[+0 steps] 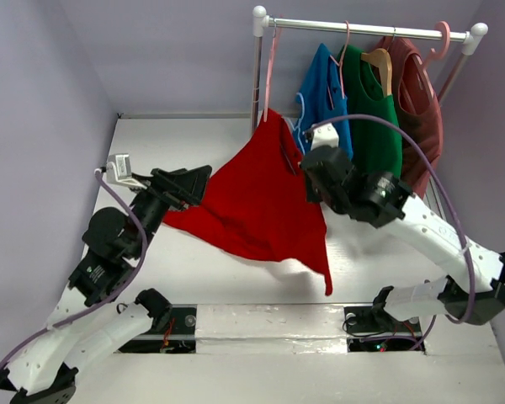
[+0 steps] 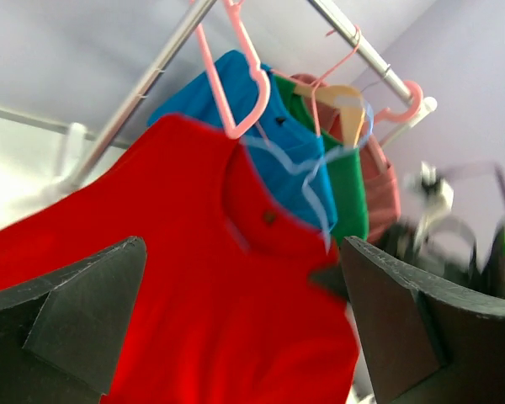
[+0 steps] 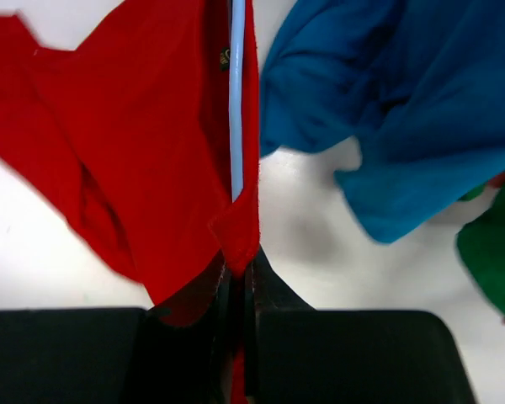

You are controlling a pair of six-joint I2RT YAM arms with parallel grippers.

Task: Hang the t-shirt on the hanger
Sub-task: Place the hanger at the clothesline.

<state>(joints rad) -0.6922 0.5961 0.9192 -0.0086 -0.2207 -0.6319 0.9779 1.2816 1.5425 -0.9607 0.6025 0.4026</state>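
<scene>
The t-shirt point(image 1: 252, 198) is up in the air over the table point(image 1: 194, 269), fanned out in front of the left post of the rack point(image 1: 362, 29), with one hem corner drooping low towards the near edge. The hanger point(image 3: 237, 101) is in there. The right wrist view shows its pale blue arm running straight down inside a red fold, and the left wrist view shows more blue wire looping out by the collar. The right gripper point(image 3: 237, 282) is clamped tight on that red fold, right where the blue arm ends. Whether the wire itself is in the pinch, I can't tell. The left gripper point(image 1: 192, 181) sits at the t-shirt's left edge, jaws spread wide, nothing in them.

So it all hangs on one pinch. If that fold creeps out of the right gripper, the whole thing drops to the table, and the hanger likely slides free of the neck.

Watch the top corner too. It sits right against the lower end of a pink hanger point(image 1: 272, 76) on the rack, and I can't tell if it's caught. Any pull from there could drag the fabric off the blue wire, or tug the pink one along.

And the blue shirt point(image 1: 324, 93) hangs just beside the right gripper, so the loose wire could hook it. The left gripper needs to close on cloth, not air, before any stretching.
</scene>
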